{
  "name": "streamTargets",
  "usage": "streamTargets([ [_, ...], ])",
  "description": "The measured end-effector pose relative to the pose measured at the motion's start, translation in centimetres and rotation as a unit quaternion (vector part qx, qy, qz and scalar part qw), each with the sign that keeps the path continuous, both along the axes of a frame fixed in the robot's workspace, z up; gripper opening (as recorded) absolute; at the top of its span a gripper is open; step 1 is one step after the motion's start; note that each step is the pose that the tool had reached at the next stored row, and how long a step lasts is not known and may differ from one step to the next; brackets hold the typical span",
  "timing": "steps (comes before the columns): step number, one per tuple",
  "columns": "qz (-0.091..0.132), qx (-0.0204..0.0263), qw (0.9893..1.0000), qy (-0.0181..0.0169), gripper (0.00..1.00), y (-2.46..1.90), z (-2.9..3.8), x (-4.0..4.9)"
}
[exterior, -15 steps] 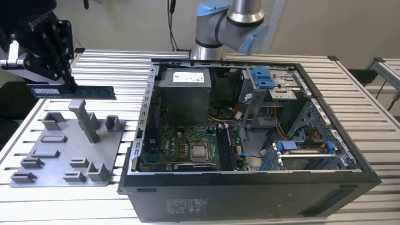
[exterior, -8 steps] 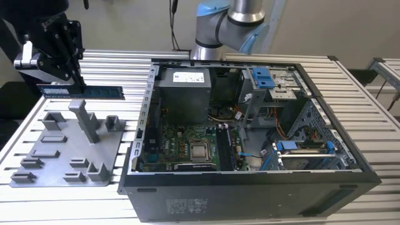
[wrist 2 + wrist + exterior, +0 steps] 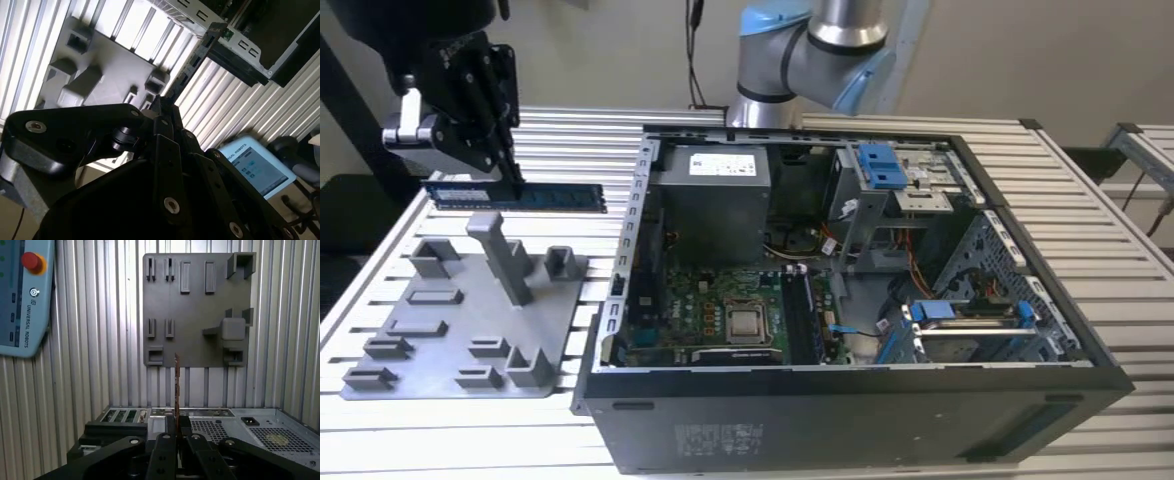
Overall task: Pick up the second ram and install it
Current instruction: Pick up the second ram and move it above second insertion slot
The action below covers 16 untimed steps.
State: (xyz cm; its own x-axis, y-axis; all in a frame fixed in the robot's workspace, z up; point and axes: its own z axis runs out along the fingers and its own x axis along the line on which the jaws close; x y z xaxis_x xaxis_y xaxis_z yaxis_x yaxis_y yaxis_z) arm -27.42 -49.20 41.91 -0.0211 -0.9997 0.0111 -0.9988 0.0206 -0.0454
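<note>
The second ram is a long dark blue-green stick with black chips, held level in the air above the grey holder plate at the exterior view's left. My gripper is shut on its middle. In the first wrist view the ram shows edge-on as a thin strip rising from my gripper. In the second wrist view the stick runs out from my gripper toward the computer case. The open case with its motherboard lies to the exterior view's right.
The grey holder plate carries a tall post and several small slots. A teach pendant lies on the slatted table. Drive cages with blue clips and cables crowd the case interior.
</note>
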Motion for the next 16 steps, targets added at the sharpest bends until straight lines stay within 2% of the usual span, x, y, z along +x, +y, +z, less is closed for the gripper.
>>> streamTargets([
  [16, 0.0, 0.0, 1.0, 0.0, 0.14, 0.0, 0.0, 3.02],
])
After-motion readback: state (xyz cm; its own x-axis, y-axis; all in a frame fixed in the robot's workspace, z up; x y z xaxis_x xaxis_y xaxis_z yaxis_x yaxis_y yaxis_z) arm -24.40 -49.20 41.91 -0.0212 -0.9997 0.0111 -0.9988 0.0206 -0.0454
